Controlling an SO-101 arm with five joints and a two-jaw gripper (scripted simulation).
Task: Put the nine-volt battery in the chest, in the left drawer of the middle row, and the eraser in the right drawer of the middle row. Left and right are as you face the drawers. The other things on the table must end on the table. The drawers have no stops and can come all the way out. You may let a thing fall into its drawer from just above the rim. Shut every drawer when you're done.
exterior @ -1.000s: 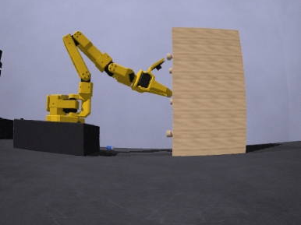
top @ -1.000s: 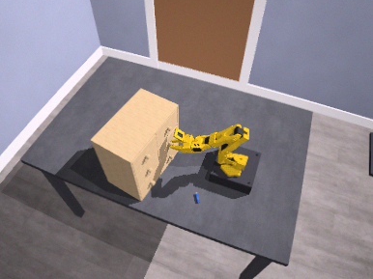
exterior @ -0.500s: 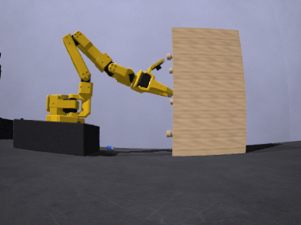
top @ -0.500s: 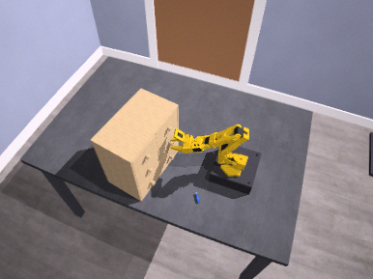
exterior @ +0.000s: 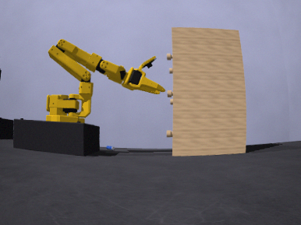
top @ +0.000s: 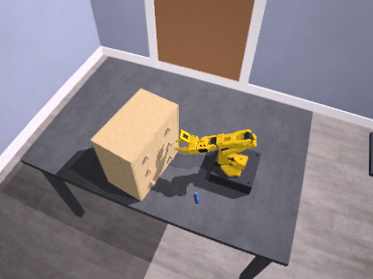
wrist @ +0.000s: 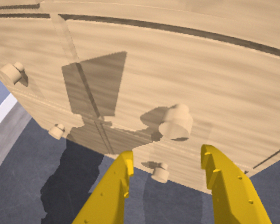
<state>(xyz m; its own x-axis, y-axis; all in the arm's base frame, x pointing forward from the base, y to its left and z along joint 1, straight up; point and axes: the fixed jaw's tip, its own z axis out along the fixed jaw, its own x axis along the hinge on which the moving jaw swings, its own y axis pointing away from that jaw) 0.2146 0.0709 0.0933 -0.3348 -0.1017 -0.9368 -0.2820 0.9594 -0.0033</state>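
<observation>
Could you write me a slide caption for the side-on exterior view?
Yellow arm, gripper open before the wooden chest's knobs.

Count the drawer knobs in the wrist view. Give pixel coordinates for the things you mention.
4: the largest knob (wrist: 176, 125) right of centre, a second knob (wrist: 160, 173) below it, a third knob (wrist: 12, 73) by the left edge, a fourth knob (wrist: 57, 131) lower left. Others may be out of frame.
</observation>
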